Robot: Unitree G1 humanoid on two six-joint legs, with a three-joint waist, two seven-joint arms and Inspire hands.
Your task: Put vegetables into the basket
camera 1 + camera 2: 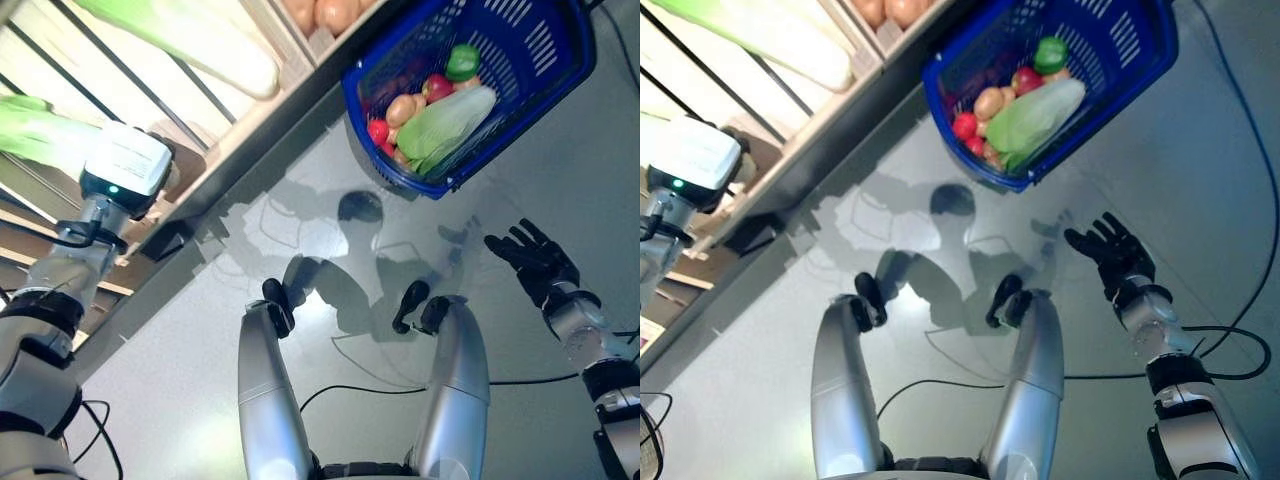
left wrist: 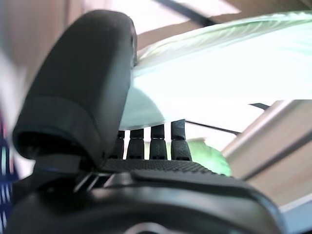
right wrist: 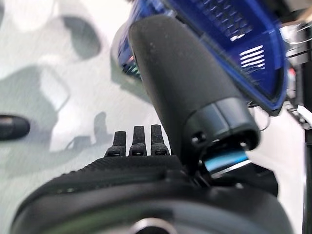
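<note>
The blue basket (image 1: 548, 70) stands on the grey floor beside the wooden stand. In it lie a pale green cabbage (image 1: 450, 122), a green pepper (image 1: 462, 61), a red round vegetable (image 1: 437, 87), a potato (image 1: 402, 108) and a small red one (image 1: 378, 131). My left arm reaches into the stand's shelf. In the left wrist view my left hand (image 2: 146, 180) is part-closed on a long pale green vegetable (image 2: 219, 63), with a green leafy one (image 2: 207, 155) past the fingertips. My right hand (image 1: 535, 258) is open and empty over the floor, short of the basket (image 3: 234, 44).
The wooden stand (image 1: 250, 130) runs along the left, with slatted shelves and crates. Its dark base edge (image 1: 170, 240) meets the floor beside my left arm. Open grey floor (image 1: 330, 170) lies between the stand, the basket and my right hand.
</note>
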